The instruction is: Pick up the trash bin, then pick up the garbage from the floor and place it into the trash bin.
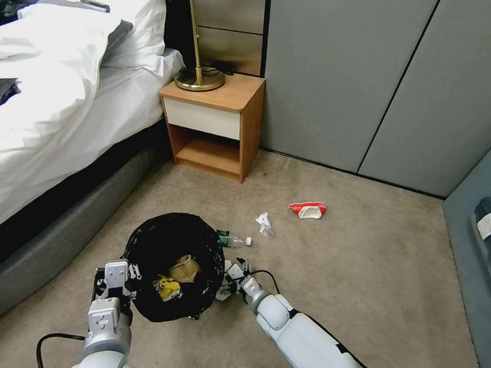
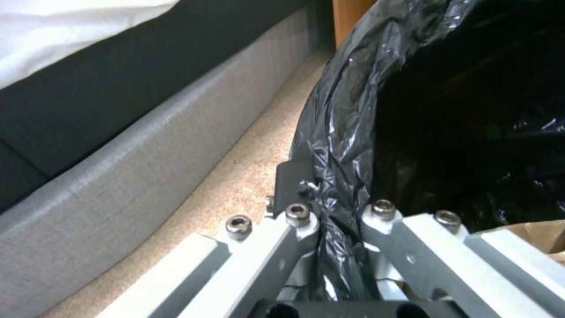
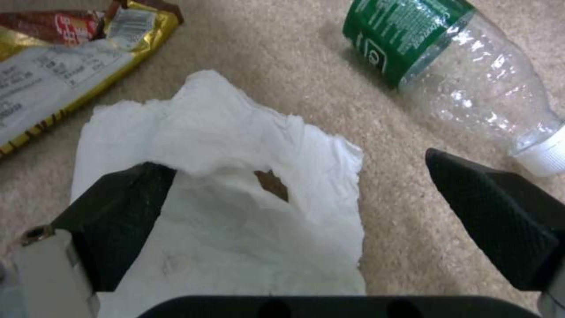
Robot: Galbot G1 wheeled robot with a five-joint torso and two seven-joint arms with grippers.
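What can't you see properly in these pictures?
- Head view: the trash bin hides the floor beneath it, and the right end effector partly covers the tissue.
- Left wrist view: the bin's black liner is too dark to show what's inside.
- Right wrist view: the gold wrapper is cut off at the edge; its print is blurred.

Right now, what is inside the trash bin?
Inside the trash bin, a crumpled tan paper and a yellow snack wrapper lie on the black liner. Anything beneath them is covered.
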